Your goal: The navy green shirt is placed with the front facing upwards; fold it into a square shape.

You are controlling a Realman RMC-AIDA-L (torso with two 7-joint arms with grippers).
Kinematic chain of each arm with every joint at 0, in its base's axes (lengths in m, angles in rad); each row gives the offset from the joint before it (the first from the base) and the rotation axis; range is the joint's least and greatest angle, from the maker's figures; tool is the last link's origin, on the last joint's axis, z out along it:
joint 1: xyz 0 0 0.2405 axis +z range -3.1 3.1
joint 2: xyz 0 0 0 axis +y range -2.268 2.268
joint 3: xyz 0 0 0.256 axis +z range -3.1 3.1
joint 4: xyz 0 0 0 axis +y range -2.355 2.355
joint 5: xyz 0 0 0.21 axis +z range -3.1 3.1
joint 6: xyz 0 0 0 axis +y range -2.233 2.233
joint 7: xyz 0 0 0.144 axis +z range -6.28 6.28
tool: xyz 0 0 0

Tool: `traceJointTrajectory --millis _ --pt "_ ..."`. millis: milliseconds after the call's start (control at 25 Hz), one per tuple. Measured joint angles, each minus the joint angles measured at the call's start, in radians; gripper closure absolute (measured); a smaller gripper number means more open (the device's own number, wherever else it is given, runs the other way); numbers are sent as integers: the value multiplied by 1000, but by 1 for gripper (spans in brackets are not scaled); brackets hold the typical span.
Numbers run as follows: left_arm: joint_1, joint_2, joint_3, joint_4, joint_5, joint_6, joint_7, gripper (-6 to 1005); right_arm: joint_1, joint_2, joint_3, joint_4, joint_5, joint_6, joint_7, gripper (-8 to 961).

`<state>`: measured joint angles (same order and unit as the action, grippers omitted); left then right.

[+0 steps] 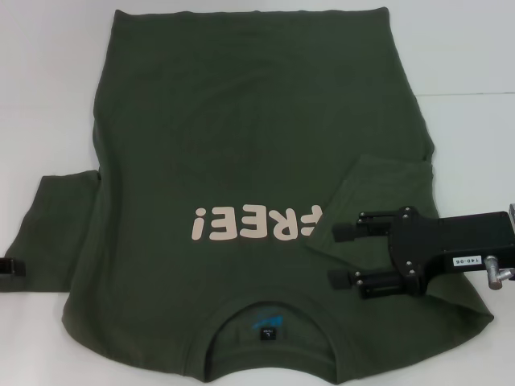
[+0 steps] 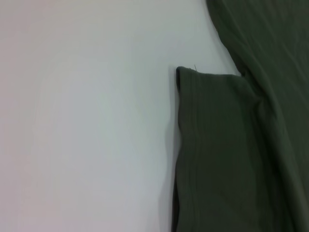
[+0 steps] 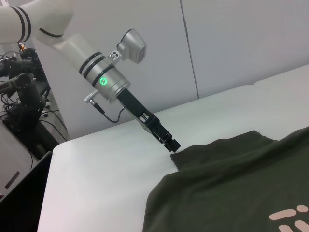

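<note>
**Left sleeve next, right sleeve already in**

Now, reading across the table [image 1: 467,48] from my left: the left gripper [image 1: 11,268] sits at the outer edge of the left sleeve [image 1: 56,233], low against the white surface. From the head camera I get only a black stub of it, and in the right wrist view its tip [image 3: 170,143] meets the sleeve corner, but I cannot tell whether the fingers are parted or closed, or whether cloth is between them. The left wrist camera shows only the sleeve hem [image 2: 193,145] and bare table, none of its own fingers.

The navy green shirt [image 1: 241,145] lies flat, print up, collar [image 1: 269,326] toward me and hem at the far side, so its long axis runs away from the robot. The pale "FREE!" lettering [image 1: 253,223] reads upside down from here.

On the right, that sleeve [image 1: 378,189] looks already turned inward onto the body. The right gripper [image 1: 348,256] hovers above it with its 2 fingers spread wide and nothing between them.

What the next move turns on, I judge: the shirt's body lies to the right of the left gripper, so the left sleeve must travel inward, across the long axis. The left arm is the nearer 1 by far.

The collar's lower edge is just inside the head frame.
</note>
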<state>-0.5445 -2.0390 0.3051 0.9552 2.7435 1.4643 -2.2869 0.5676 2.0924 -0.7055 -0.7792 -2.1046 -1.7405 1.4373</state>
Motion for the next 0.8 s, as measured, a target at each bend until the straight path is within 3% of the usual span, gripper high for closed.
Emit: traceJointTrajectory --millis 800 --pt "1 -1 11 -1 5 -25 -1 306 4 0 4 12 0 13 0 167"
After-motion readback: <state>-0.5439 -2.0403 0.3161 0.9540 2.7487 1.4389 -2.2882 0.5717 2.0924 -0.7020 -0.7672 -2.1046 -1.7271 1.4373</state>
